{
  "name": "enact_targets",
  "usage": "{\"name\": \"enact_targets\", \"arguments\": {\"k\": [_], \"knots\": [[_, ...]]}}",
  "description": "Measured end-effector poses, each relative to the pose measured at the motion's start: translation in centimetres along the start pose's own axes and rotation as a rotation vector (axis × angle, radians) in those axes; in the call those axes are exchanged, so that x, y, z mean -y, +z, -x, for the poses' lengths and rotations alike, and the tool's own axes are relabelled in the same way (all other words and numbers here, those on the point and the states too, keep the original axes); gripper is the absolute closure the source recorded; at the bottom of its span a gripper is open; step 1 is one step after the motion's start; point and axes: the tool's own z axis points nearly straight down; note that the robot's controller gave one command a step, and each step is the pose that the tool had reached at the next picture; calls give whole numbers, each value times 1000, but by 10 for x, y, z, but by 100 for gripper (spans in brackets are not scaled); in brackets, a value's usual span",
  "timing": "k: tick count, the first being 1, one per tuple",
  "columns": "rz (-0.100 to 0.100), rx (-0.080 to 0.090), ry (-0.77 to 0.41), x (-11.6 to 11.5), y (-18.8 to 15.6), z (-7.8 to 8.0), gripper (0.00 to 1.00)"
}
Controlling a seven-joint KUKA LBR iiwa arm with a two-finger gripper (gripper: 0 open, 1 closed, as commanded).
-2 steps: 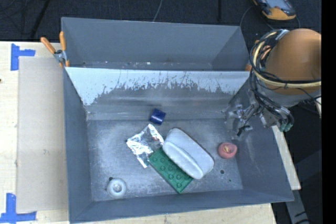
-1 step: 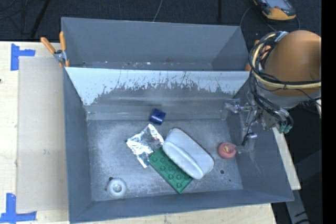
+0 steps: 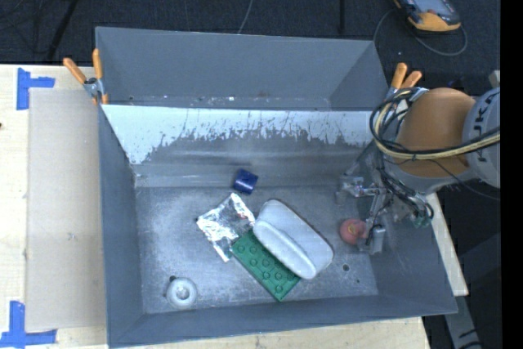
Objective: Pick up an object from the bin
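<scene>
Item: small reddish round ball [image 3: 353,230], beside tool [image 3: 372,231]. I am judging it light and roll-prone, best gripped across its middle. Tool's clench: cannot tell.

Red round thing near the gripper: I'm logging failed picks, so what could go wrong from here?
The small red round thing lies just beside the gripper, so a descent might nudge it and send it rolling. The bin's sloped right wall is close, so the gripper could scrape it.

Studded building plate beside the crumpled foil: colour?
The plate is green, best seen in the camera view.
</scene>
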Motion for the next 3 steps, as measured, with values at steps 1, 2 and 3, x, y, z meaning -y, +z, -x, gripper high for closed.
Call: {"name": "enact_targets", "arguments": {"k": [1, 2, 3], "knots": [[-4, 10, -1, 1, -6, 3, 100], [-6, 14, -41, -26, -131, -8, 100], [-8, 17, -55, -31, -235, -7, 100]]}}
